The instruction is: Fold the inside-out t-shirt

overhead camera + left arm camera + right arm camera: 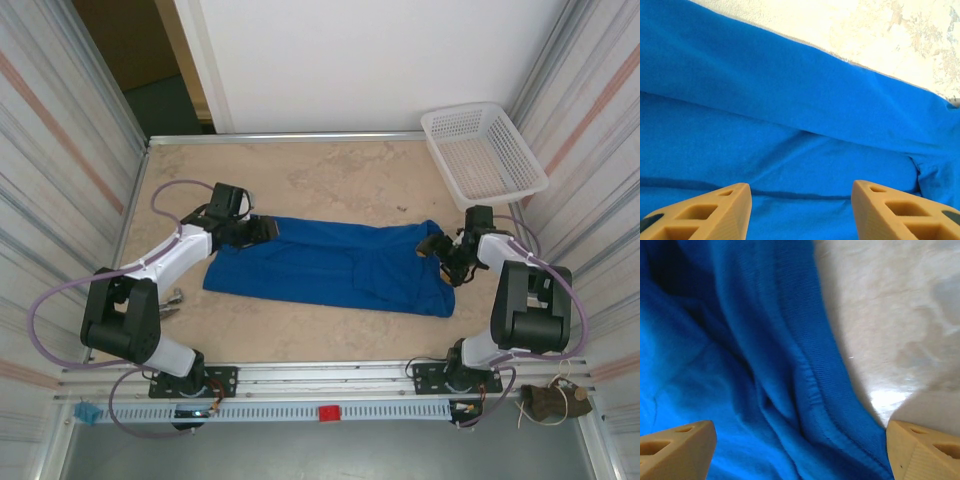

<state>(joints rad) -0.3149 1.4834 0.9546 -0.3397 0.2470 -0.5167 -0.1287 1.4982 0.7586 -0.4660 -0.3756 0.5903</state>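
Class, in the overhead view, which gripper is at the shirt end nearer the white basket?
The right gripper: it sits at the t-shirt end on the side of the basket, while the left gripper is at the opposite end.

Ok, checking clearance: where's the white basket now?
Top view: the white basket sits at the far right corner of the table, beyond the right pincer, apart from the t-shirt.

The royal-blue inside-out t-shirt (740, 365) is seen rumpled in deep folds across the left and centre. A stitched hem (812, 390) is noted along its right edge, running down to the lower right. Pale mottled desk (900, 315) is exposed beside it. The right claw (800, 455) is held wide apart, its tan fingertips (677, 450) at the bottom corners, the cloth edge lying between them.
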